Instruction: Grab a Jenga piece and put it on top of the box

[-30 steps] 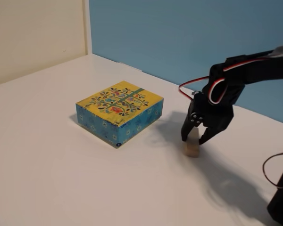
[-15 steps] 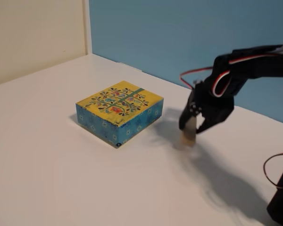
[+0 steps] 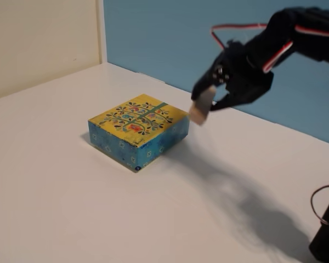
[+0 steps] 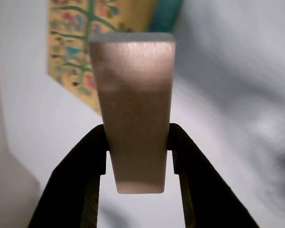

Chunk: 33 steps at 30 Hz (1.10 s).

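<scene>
Fixed view: white table (image 3: 55,192), cream and blue walls (image 3: 170,38).

You have a white counter (image 3: 71,208) running to a blue wall (image 3: 170,38) at the far right and a cream wall (image 3: 41,38) at the far left.

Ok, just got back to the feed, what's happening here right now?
The gripper is shut on the Jenga piece, holding it in the air beside the box's right edge in the fixed view. The wrist view shows both fingers pinching the block's sides. It is not yet on the box.
</scene>
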Motion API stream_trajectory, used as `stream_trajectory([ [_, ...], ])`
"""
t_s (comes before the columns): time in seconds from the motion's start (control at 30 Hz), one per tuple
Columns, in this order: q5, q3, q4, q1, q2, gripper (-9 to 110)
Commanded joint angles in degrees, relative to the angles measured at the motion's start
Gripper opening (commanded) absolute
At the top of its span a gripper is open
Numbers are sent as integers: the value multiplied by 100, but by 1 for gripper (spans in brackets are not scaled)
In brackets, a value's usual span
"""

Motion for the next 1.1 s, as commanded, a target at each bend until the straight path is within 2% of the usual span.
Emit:
stream_trajectory([
  [0.0,176,-712,237,-193,141,0],
  [0.17,387,-1819,756,-492,-352,0],
  [0.47,545,-2725,1028,-835,-888,0],
  [0.7,536,-4043,1564,-949,-2074,0],
  [1.07,79,-4518,1573,-967,-3182,0],
])
